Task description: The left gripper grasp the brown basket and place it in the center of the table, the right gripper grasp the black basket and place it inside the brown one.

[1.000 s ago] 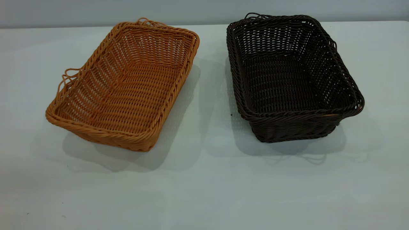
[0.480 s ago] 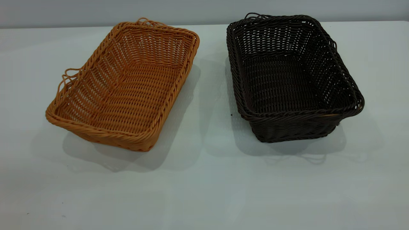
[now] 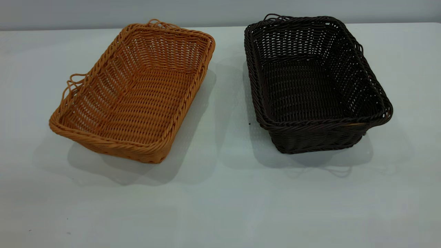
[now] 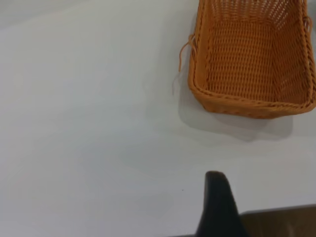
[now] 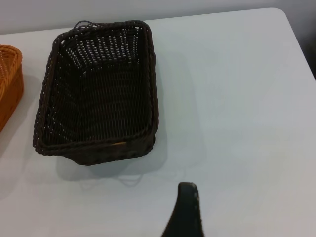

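Two baskets side by side, untouched

Brown basket left, black basket right, apart on the desk. Both look light, stiff wicker: pinch the braided rim. Left end effector and right end effector hang well back; opening can't be told.

one brown basket; one black basket; one table
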Robot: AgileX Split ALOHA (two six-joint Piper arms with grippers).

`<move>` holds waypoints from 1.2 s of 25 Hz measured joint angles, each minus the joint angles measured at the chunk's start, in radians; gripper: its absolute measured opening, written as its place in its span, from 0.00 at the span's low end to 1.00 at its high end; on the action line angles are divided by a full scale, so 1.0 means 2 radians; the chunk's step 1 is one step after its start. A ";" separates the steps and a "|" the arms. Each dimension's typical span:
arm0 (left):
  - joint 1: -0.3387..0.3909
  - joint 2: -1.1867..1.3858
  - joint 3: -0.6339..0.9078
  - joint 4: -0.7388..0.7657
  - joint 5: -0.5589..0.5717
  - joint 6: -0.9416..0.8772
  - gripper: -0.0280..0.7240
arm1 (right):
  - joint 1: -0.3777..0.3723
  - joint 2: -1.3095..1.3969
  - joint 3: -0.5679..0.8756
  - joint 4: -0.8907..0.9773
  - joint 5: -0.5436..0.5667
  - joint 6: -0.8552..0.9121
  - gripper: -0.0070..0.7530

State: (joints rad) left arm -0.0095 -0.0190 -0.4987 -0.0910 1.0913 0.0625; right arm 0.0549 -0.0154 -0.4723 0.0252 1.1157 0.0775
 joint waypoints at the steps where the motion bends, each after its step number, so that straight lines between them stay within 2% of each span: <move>1: 0.000 0.000 0.000 0.000 0.000 0.000 0.63 | 0.000 0.000 0.000 0.000 -0.001 0.000 0.76; 4: 0.000 0.002 -0.004 -0.001 -0.012 -0.009 0.63 | 0.000 0.004 -0.004 0.007 -0.015 -0.004 0.75; 8: 0.000 0.065 -0.028 -0.003 -0.023 -0.021 0.63 | 0.000 0.063 -0.014 0.032 -0.066 -0.054 0.75; 12: 0.000 0.176 -0.050 -0.007 -0.078 0.029 0.69 | 0.000 0.181 -0.014 0.097 -0.102 -0.098 0.79; 15: 0.000 0.260 -0.072 -0.021 -0.124 0.064 0.73 | 0.000 0.275 -0.014 0.203 -0.126 -0.190 0.82; 20: 0.000 0.376 -0.104 -0.060 -0.206 0.118 0.76 | 0.004 0.447 -0.014 0.416 -0.120 -0.411 0.82; 23: 0.000 0.425 -0.119 -0.089 -0.241 0.153 0.76 | 0.045 0.545 -0.014 0.490 -0.150 -0.486 0.80; 26: 0.000 0.465 -0.133 -0.112 -0.260 0.176 0.76 | 0.120 0.638 -0.017 0.514 -0.212 -0.501 0.79; 28: 0.000 0.489 -0.142 -0.123 -0.269 0.188 0.76 | 0.169 0.703 -0.030 0.525 -0.233 -0.475 0.79; 30: 0.000 0.511 -0.148 -0.131 -0.276 0.194 0.76 | 0.192 0.758 -0.056 0.547 -0.236 -0.410 0.79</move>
State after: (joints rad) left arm -0.0095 1.0026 -0.7952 -0.3538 0.5394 0.4515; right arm 0.4396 1.5014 -0.5838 1.1187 0.6442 -0.7428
